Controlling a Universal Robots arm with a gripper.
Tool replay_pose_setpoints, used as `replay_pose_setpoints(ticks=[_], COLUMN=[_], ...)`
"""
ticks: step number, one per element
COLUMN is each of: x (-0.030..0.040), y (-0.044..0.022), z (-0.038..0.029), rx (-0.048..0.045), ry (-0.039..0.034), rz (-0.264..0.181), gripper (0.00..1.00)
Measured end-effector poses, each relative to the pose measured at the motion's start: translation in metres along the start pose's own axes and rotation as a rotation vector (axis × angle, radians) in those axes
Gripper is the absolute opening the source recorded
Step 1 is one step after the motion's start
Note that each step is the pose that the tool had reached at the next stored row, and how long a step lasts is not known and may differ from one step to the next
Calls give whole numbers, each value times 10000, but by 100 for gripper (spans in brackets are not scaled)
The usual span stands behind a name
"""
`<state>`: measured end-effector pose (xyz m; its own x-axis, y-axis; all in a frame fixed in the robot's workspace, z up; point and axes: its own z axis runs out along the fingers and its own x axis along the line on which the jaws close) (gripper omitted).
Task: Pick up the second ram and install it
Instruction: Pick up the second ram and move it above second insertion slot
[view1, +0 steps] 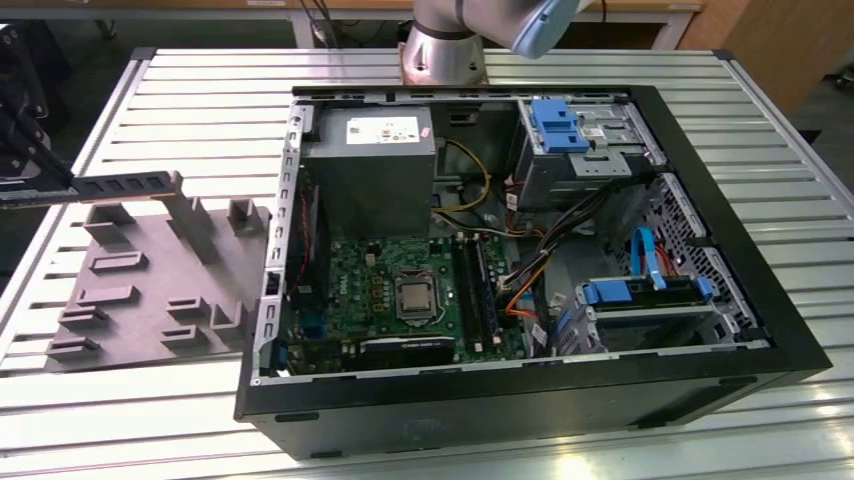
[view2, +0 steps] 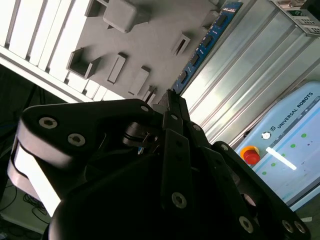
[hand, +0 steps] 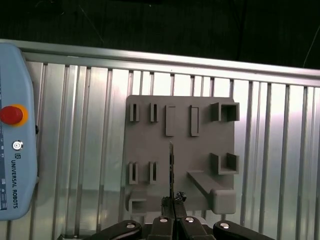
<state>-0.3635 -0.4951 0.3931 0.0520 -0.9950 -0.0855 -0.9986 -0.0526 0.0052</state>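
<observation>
The second ram (view1: 127, 185) is a thin dark stick with a row of black chips. It hangs level over the far end of the grey plastic block (view1: 147, 290) at the exterior view's left. My gripper (view1: 56, 188) is shut on the middle of it. In the first wrist view the ram (hand: 171, 165) shows edge-on, running out from my gripper (hand: 174, 201) above the block (hand: 200, 150). In the second wrist view the ram (view2: 205, 42) reaches away from my gripper (view2: 167, 100) over the block (view2: 145, 40). The green board (view1: 400, 290) with its long black slots (view1: 475, 290) lies inside the open computer case (view1: 534, 400).
The case stands at the middle and right of the slatted metal table (view1: 160, 90), with a grey power supply (view1: 367, 165), blue drive brackets (view1: 561, 125) and loose cables (view1: 527, 285) inside. A teach pendant (hand: 15, 130) with a red button lies on the table beside the block.
</observation>
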Motion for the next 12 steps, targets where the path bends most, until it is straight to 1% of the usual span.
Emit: replay_pose_setpoints(ticks=[12], x=[5], y=[-89], z=[-1], rx=[-1], ry=[1], rz=[0], gripper=[11])
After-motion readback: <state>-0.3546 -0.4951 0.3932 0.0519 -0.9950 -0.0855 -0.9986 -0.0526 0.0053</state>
